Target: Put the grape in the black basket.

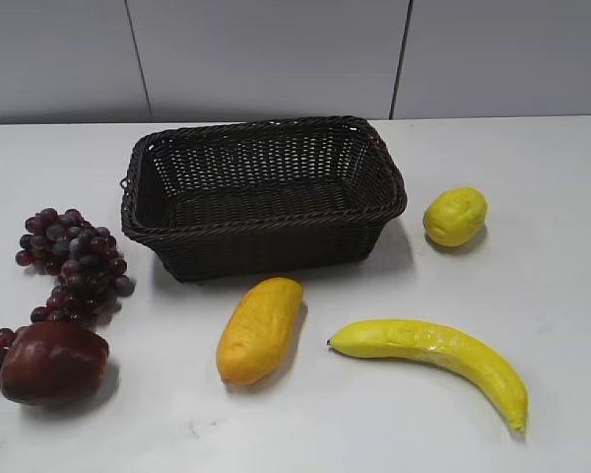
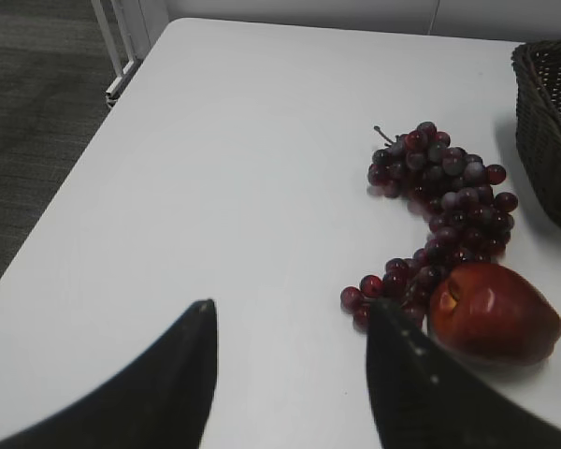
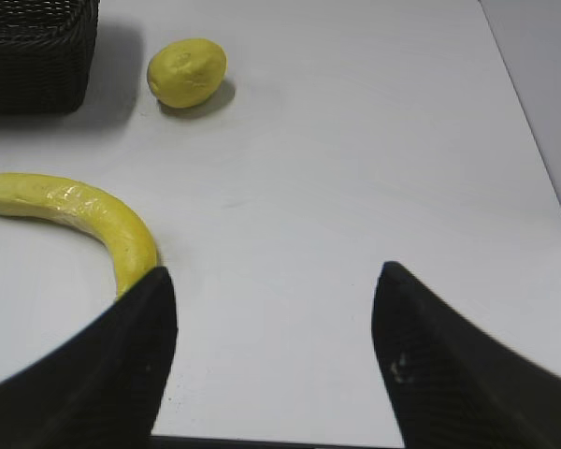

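Note:
The grape (image 1: 74,264) is a knobbly dark purple-red bunch lying on the white table at the left, curving down behind a dark red apple (image 1: 53,362). It also shows in the left wrist view (image 2: 444,201). The black basket (image 1: 266,158) stands empty at the middle back; its corner shows in the left wrist view (image 2: 552,122). My left gripper (image 2: 290,313) is open and empty above bare table, left of the bunch's lower end. My right gripper (image 3: 273,281) is open and empty over the table's right part. Neither gripper shows in the exterior view.
A yellow-orange mango-like fruit (image 1: 259,329) lies in front of the basket. A banana (image 1: 438,353) lies at the front right, beside my right gripper's left finger (image 3: 84,220). A lemon (image 1: 455,216) sits right of the basket. The table's left edge (image 2: 75,178) drops to the floor.

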Tool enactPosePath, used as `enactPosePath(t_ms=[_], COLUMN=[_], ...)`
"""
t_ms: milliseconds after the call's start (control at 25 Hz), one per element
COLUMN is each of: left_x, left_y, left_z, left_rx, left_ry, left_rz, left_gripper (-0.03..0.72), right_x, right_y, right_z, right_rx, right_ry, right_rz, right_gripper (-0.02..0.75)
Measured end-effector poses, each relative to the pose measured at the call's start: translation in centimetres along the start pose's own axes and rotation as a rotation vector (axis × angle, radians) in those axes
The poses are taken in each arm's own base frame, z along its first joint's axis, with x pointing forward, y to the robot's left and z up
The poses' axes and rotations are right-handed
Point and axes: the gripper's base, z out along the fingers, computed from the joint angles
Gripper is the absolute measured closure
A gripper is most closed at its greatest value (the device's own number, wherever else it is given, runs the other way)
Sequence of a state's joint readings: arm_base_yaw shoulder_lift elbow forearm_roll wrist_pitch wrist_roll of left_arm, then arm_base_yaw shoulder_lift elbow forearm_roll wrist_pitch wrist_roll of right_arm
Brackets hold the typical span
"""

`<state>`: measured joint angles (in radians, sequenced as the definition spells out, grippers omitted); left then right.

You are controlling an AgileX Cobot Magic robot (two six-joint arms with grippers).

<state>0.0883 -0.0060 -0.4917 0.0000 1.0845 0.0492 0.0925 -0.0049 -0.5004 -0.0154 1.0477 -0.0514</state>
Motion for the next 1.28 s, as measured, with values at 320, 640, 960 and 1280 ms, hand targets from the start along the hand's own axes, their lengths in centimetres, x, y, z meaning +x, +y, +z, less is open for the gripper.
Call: enactPosePath(t_ms=[320,640,960,1280], left_x=[0.0,-1.5,-7.0,-11.7], left_y=[0.0,0.0,-0.2,0.0], left_z=[0.0,-0.6,1.7,8.8], left_rx=[0.0,0.005,0.054,0.069], left_ry=[0.0,-0.147,-0.374,-0.162], left_rz=[0.0,-0.007,-0.082,-0.138], left_gripper=[0.208,0.208,0.209,0.209], right_x=[0.0,0.0,0.0,0.0], right_y=[0.0,0.0,0.0,0.0], right_z=[0.0,0.0,0.0,0.0], right_rx=[0.0,0.0,0.0,0.0], right_ry=[0.0,0.0,0.0,0.0], right_rz=[0.0,0.0,0.0,0.0], right_gripper=[0.238,0.238,0.238,0.238])
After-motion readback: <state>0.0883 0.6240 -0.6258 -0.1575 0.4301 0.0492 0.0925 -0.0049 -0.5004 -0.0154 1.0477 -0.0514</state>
